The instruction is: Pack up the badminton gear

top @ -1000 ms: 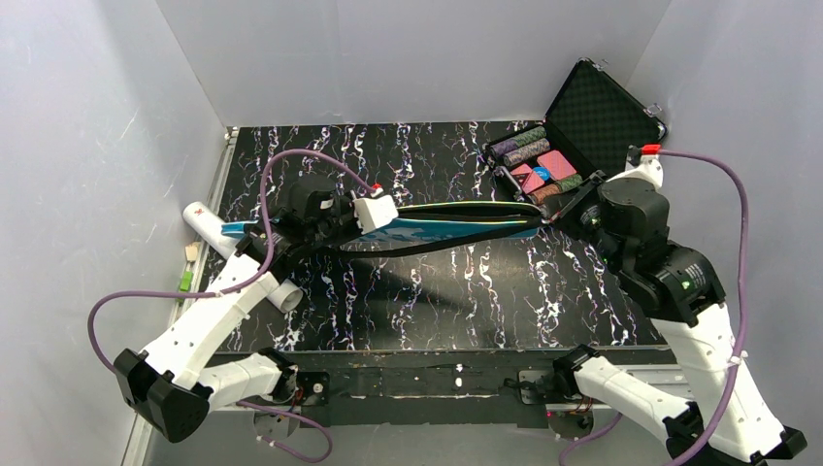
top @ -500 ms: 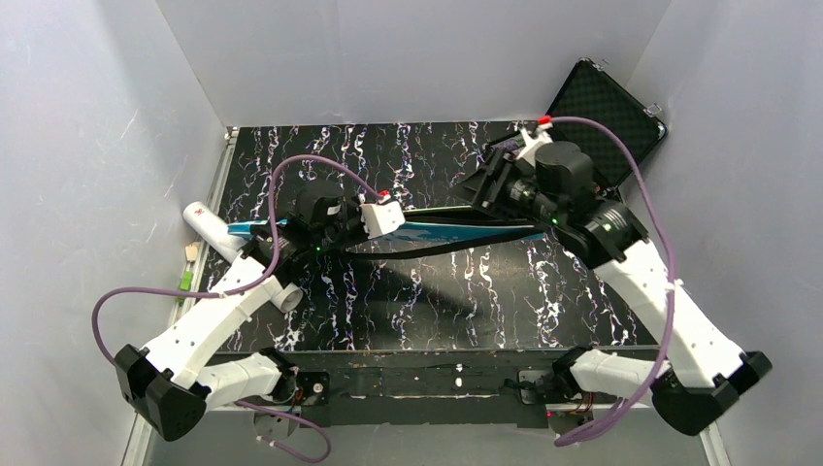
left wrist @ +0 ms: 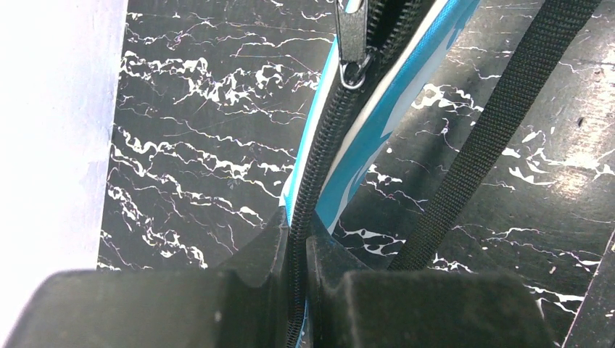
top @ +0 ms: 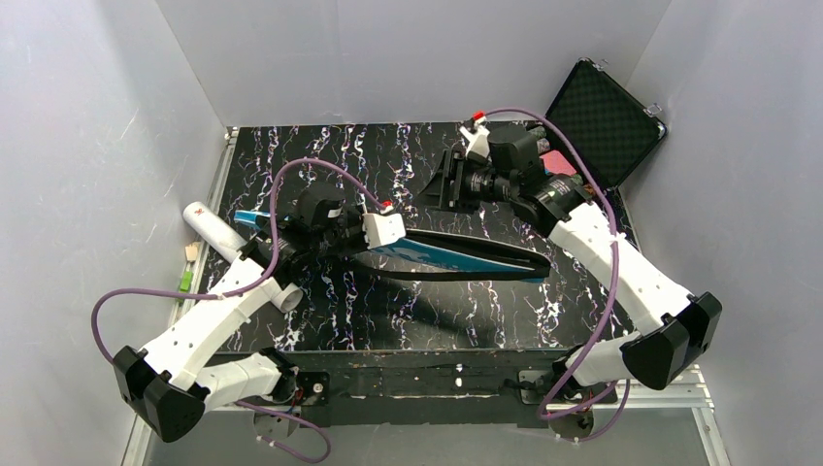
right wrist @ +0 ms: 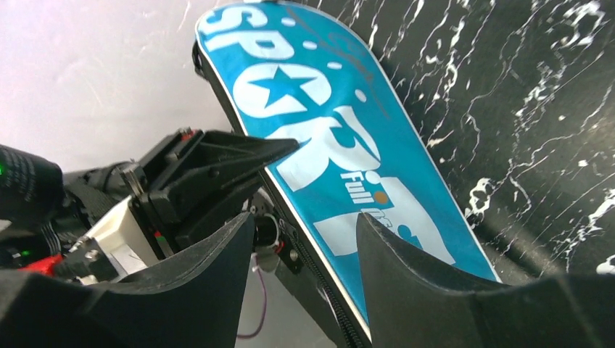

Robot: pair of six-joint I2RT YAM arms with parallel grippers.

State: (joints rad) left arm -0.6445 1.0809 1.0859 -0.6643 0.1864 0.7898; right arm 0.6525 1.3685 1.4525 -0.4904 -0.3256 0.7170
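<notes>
- Blue fabric of the racket bag (top: 456, 254) was pinched at its zipper edge by my left gripper (left wrist: 297, 246), whose jaws were closed tight on the seam.
- From that grip the bag's long axis ran off to the right of my left gripper, across the table towards my right arm's side. Its narrow end stuck out the other way, behind the left wrist.
- My right gripper (right wrist: 303, 228) hung just beyond the bag's middle, jaws wide apart and holding nothing. The "SPORT" face lay directly ahead of its fingers.
- The zipper pull (left wrist: 353, 51) sat further along the zip line, ahead of my left fingers. The black strap (left wrist: 486, 138) trailed loose to their right.
- I judged the right gripper to be the free one and the nearer to the bag's broad part. Any grasp there would have to come across the long axis, onto an edge and not the flat face.
- The long white tube (top: 215, 231) lay outside the bag to the left of my left gripper, partly under that arm. The left was the nearer arm, but it was occupied.
- I saw no rackets or shuttlecocks and could not tell whether they were inside the bag.
- The black hard case (top: 607, 112) stood open behind my right arm.
</notes>
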